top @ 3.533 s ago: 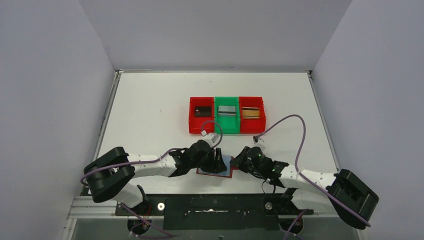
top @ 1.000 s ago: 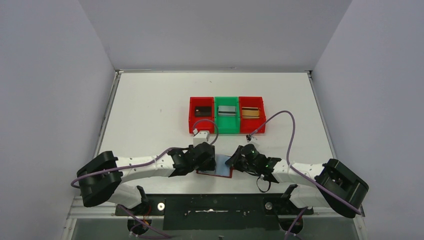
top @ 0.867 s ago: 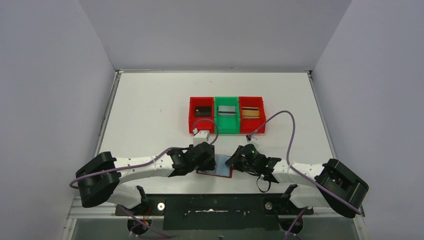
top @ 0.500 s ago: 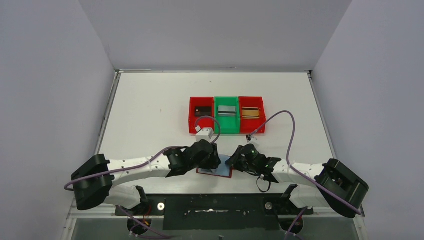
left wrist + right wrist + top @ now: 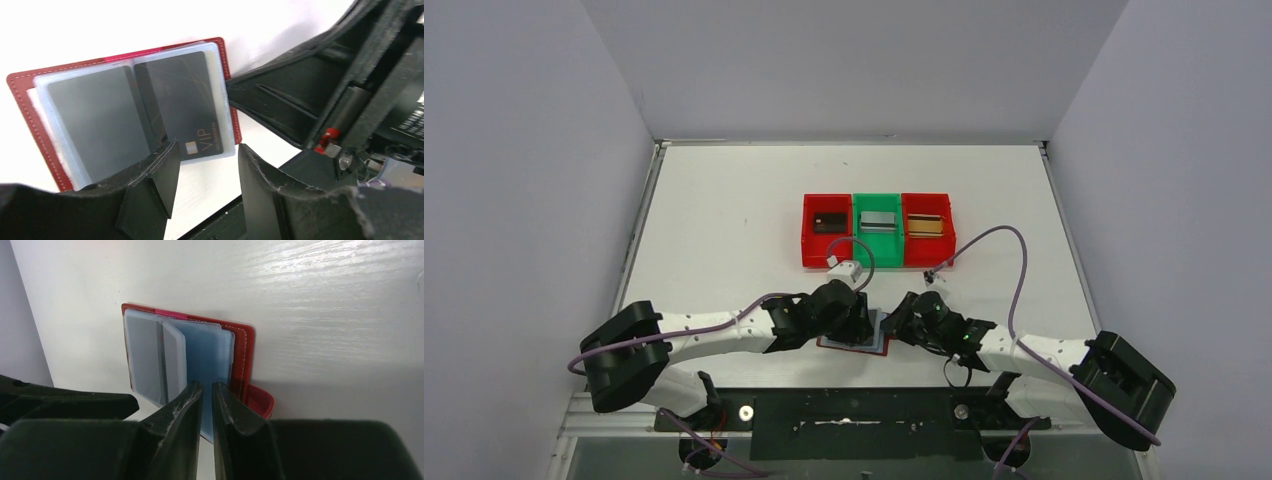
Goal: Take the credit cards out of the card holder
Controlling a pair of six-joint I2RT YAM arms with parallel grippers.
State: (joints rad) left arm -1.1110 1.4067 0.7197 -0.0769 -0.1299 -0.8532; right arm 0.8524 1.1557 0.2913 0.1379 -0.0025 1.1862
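- The holder (image 5: 857,338) lies open and flat on the table (image 5: 724,220), at the 6 o'clock edge between the two arms.
- In the left wrist view its red cover frames clear sleeves. A black VIP card (image 5: 177,107) sits in the right-hand sleeve, and the left-hand sleeve (image 5: 95,120) looks plain grey.
- The left gripper (image 5: 205,160) comes in from the holder's 9 o'clock in the top view. Its fingers are spread wide, with the card's lower corner and the sleeve edge in the gap. I cannot tell whether either pad touches them.
- The right gripper (image 5: 206,390) reaches in from 3 o'clock. Its fingers are drawn almost together, with a bluish sleeve (image 5: 202,352) running down between them, but they are not closed on that page.
- The red clasp tab (image 5: 260,400) pokes out beside the right fingers.
- At 12 o'clock from the holder, well apart, three bins stand touching in a row. The left red bin (image 5: 810,240) holds a black card (image 5: 829,222), the green bin (image 5: 877,252) a silver card (image 5: 878,221), and the right red bin (image 5: 946,238) a gold card (image 5: 926,226).
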